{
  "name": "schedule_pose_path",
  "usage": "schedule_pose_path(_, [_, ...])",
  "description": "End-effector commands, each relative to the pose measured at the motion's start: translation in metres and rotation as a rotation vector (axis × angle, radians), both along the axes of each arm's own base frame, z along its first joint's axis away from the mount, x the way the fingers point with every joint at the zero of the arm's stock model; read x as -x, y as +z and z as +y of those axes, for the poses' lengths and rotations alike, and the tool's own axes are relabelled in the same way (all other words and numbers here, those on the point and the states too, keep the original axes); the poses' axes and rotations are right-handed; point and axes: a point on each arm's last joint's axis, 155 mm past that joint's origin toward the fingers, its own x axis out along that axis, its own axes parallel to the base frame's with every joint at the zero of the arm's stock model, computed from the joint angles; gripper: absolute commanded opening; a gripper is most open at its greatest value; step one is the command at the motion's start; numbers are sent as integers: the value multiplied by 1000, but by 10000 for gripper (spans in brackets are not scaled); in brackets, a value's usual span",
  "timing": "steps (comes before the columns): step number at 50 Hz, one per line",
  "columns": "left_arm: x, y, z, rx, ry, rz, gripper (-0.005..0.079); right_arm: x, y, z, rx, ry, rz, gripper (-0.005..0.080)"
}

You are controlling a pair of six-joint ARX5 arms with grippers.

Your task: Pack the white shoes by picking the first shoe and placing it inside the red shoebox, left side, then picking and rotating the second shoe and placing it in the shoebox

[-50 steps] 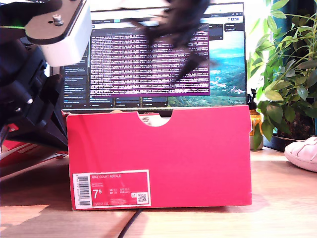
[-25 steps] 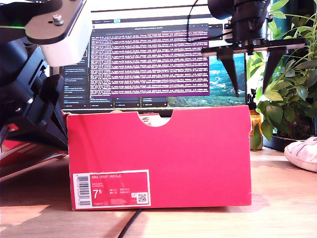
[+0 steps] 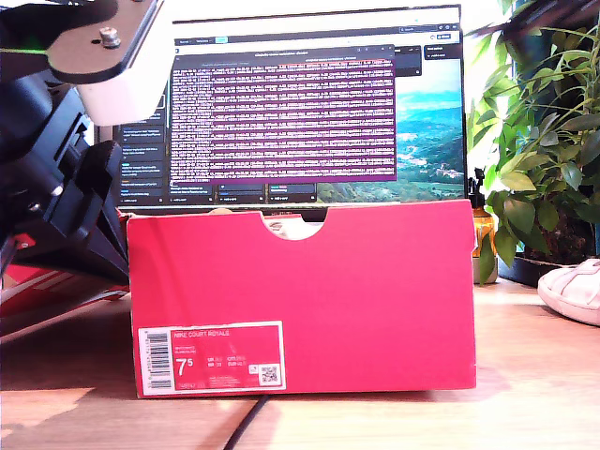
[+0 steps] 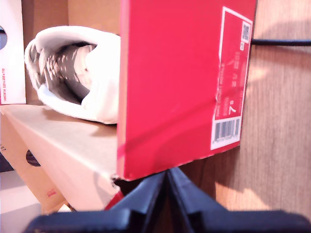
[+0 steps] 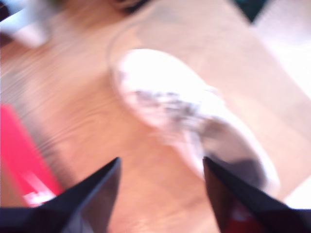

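Red shoebox point(image 3: 300, 300) unmoved; second claw point(image 5: 160, 167) gone from exterior view

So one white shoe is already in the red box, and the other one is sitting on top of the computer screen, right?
Not quite. One white shoe is in the red box, as the first wrist view shows. But the other shoe lies on the wooden table, at the exterior view's right edge, not on the screen.

Lit monitor point(image 3: 314, 108) behind, leafy plant point(image 3: 539, 141) — the exterior view's right, wooden table point(image 3: 534, 394).
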Motion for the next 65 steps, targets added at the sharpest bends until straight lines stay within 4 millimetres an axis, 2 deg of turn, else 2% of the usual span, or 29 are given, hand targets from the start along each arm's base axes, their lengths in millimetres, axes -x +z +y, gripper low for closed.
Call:
schedule_pose_path(1, [-2,4,-4,24,0,-7,-16,15,-30,-5,11,-44,87,632])
schedule_pose_path(15, [-2,4,-5,24,0,-7,-16,81,-79,-33,-6,-289,182,651])
schedule_pose_path(25, [-2,4,-5,24,0,-7,-16,108,-96,-47,-13,-484,178,650])
schedule_pose_path(31, [-2,4,-5,24,0,-7,-16,113,-103,-48,-21,-563,170,650])
schedule_pose_path(45, [-2,4,-5,24,0,-6,-16,98,-120,-48,-68,-617,93,648])
schedule_pose_path(54, [-2,4,-5,24,0,-6,-16,103,-137,-52,-82,-702,78,646])
schedule_pose_path(58, [-2,4,-5,25,-1,-6,-16,107,-146,-54,-85,-738,75,632])
schedule_pose_path(65, [0,3,-7,30,-13,3,-16,109,-166,-54,-112,-788,53,559])
